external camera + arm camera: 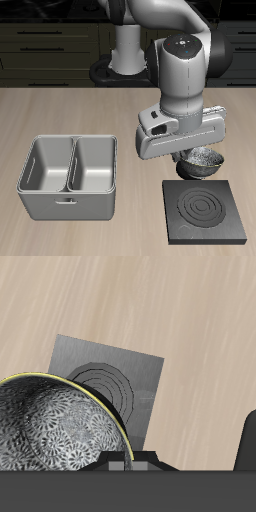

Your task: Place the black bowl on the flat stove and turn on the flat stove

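1. Gripper (196, 158) is clamping the black bowl (203, 163) by its rim.
2. Bowl is hanging high above the flat stove.
3. Grey tray (69, 177) is sitting well apart.

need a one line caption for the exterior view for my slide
Gripper carries the black bowl high above the flat stove.

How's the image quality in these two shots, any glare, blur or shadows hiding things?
Exterior view: sharp, evenly lit, soft shadow under the grey two-compartment metal tray; the arm hides a small part of the black speckled bowl. Wrist view: sharp, glossy sheen inside the bowl, flat dark stove clear.
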Controlling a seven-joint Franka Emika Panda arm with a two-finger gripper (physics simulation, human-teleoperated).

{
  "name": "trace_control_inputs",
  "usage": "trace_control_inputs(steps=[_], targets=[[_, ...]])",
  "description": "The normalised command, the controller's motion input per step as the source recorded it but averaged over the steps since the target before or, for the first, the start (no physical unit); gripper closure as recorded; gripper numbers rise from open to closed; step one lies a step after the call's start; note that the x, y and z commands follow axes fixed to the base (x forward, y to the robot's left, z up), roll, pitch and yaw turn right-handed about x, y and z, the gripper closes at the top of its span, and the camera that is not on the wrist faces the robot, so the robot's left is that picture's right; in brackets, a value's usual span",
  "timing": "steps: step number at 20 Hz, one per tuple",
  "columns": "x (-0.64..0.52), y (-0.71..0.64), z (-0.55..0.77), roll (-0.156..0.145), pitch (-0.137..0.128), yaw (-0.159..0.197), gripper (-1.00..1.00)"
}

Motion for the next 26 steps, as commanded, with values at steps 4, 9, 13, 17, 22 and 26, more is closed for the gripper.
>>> trace_control_inputs(steps=[4, 9, 13, 17, 22, 26], targets=[[0.03, 0.02, -0.17, 0.019, 0.013, 0.013, 1.00], [0.05, 0.06, -0.23, 0.027, 0.029, 0.005, 1.00], [0.01, 0.11, -0.16, 0.024, 0.018, 0.015, 1.00], [0.03, 0.07, -0.15, 0.027, 0.012, 0.019, 1.00], [0.04, 0.06, -0.19, 0.023, 0.021, 0.028, 1.00], [0.04, 0.00, -0.18, 0.025, 0.022, 0.031, 1.00]])
